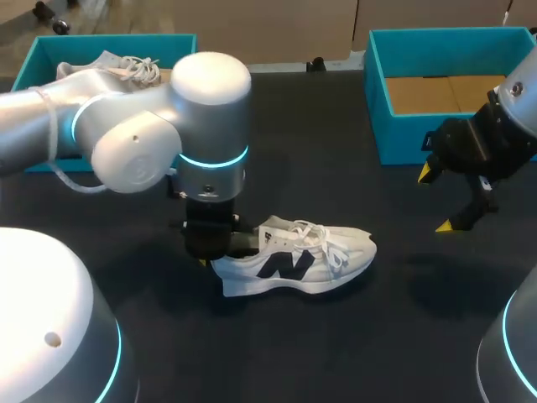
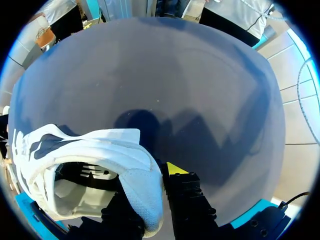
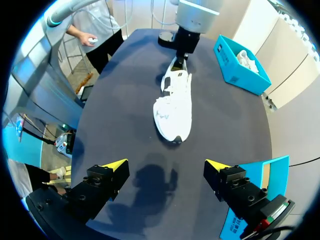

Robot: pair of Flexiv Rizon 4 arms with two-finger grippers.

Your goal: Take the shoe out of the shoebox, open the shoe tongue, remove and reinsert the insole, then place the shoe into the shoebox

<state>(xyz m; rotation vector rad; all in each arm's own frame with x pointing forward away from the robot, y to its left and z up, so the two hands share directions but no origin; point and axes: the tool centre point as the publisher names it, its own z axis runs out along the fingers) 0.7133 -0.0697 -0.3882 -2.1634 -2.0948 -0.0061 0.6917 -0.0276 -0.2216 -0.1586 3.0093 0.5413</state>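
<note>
- Dark table carries a white shoe near its middle. The shoe stands on its sole, outside both boxes, with the heel toward your left arm and the toe toward your right arm.
- Your left gripper is at the heel. In the left wrist view its fingers are closed on the heel wall, one inside the shoe and one outside.
- Your right gripper hangs above the table, well apart from the shoe. Its fingers stand wide apart and hold nothing.
- You see the right shoebox just beside the right gripper, showing its cardboard bottom.
- You see the left shoebox at the far left, with a second shoe inside.
</note>
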